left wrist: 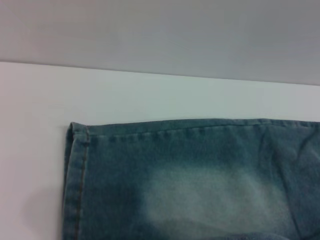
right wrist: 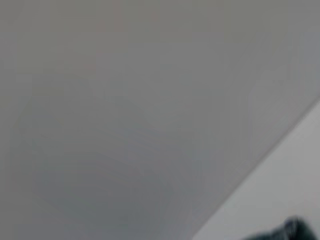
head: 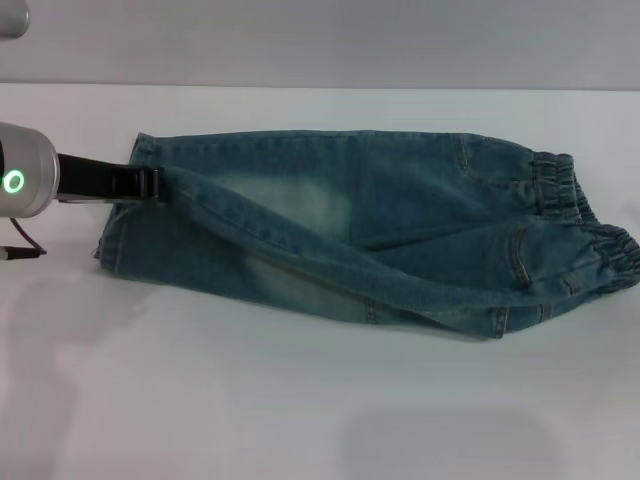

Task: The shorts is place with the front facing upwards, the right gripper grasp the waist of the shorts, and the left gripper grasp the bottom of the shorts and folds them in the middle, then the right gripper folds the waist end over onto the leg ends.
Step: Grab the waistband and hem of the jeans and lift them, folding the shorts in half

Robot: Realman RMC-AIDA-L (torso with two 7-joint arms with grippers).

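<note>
The blue denim shorts [head: 340, 225] lie on the white table [head: 300, 400], leg ends to the left and the gathered waist [head: 560, 185] to the right. The near half is raised along a diagonal fold [head: 300, 250] and partly drawn over the far half. My left gripper [head: 145, 183] is at the left end, its black fingers shut on the bottom of the shorts [head: 150, 172]. In the left wrist view the far leg's stitched hem [left wrist: 75, 175] and a pale faded patch [left wrist: 200, 195] lie flat. My right gripper shows in no view.
A grey wall [head: 320, 40] runs behind the table's far edge. Bare white tabletop stretches in front of the shorts. The right wrist view shows mostly wall, a strip of table [right wrist: 280, 190] and a dark scrap [right wrist: 295, 227] in the corner.
</note>
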